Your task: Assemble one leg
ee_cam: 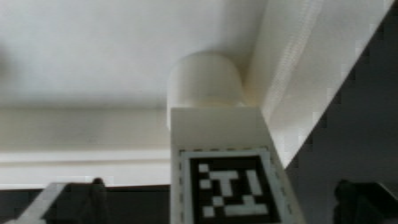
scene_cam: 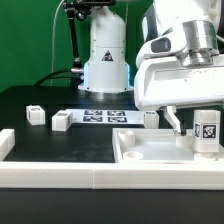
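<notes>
The pincer (ee_cam: 217, 203) is open. In the wrist view its two dark fingers (ee_cam: 71, 203) stand on either side of the leg (scene_cam: 207, 130), and a clear gap shows between each finger and the leg's sides, so neither finger touches it. The leg is therefore between the fingers but not clamped.

In the exterior view the leg stands upright with its black-and-white tag facing the camera, and one finger comes down just beside it on the exterior view's left. The other finger cannot be made out in that view. In the wrist view the leg's rounded end lies close to a raised edge, with the tag on the end nearer the pincer.

The leg rests inside the large white panel (scene_cam: 150, 152), at the panel's end toward the exterior view's right and close to its near rim. The panel lies flat on the black tabletop (scene_cam: 70, 148).

Just beyond the panel's far rim sits a second small piece (scene_cam: 150, 118). Further toward the exterior view's left lies the marker board (scene_cam: 105, 115), flat on the tabletop. Left of the board are a third small piece (scene_cam: 62, 122) and then a fourth small piece (scene_cam: 35, 115), both well apart from the pincer.

A white rail (scene_cam: 100, 182) runs along the near edge of the tabletop. The arm's base (scene_cam: 105, 65) stands at the far side, behind the marker board.
</notes>
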`<action>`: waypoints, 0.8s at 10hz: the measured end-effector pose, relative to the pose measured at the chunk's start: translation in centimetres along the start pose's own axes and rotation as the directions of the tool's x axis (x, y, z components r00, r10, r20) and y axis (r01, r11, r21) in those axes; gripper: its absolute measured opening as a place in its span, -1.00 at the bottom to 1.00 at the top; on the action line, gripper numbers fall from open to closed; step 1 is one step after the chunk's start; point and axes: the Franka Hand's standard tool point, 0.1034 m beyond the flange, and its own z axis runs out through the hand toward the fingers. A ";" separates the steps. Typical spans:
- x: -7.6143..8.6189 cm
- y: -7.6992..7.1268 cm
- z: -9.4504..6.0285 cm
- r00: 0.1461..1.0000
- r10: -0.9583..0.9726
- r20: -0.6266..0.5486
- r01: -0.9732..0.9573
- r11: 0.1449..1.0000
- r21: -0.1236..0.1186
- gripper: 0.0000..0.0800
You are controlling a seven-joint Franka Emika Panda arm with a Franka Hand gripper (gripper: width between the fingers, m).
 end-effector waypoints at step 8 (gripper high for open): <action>1.6 1.5 -1.6 1.000 0.003 0.027 -0.003 1.000 -0.003 0.62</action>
